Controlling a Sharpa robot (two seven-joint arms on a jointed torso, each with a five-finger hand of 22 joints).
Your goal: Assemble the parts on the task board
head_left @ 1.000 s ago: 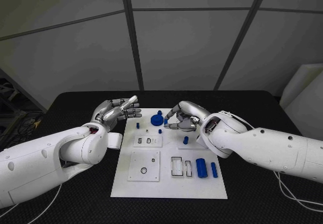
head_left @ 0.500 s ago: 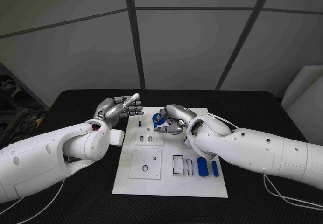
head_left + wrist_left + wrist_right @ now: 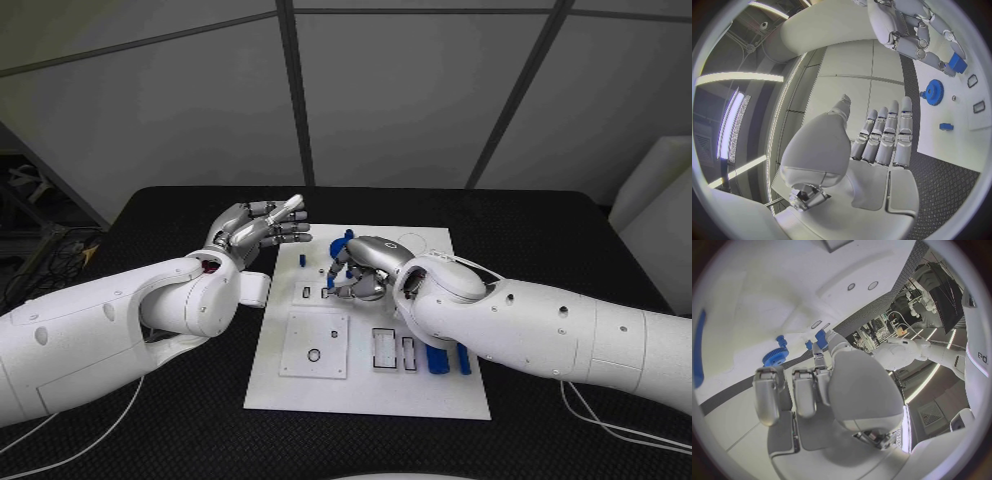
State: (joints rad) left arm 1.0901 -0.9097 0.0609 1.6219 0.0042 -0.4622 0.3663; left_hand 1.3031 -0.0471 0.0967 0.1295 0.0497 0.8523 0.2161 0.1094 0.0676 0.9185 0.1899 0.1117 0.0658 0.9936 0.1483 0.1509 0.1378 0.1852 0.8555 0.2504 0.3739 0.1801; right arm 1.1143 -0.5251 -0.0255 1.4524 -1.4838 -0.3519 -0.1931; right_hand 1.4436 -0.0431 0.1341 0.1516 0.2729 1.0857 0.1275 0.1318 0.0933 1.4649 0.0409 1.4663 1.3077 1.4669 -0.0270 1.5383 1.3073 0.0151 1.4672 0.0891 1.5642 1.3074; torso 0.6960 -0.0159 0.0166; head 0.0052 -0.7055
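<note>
Pinching a small blue part (image 3: 336, 272), right hand (image 3: 364, 270), gear (image 3: 342, 247) just behind

A black textured table (image 3: 548, 215) stands before a wall of pale grey panels (image 3: 389, 95) split by dark seams. A white slab (image 3: 656, 205) leans at the table's far right.

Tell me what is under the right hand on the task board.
Under the right hand the white task board shows a blue gear and a small blue block at its fingertips. The board under its palm is covered.
</note>
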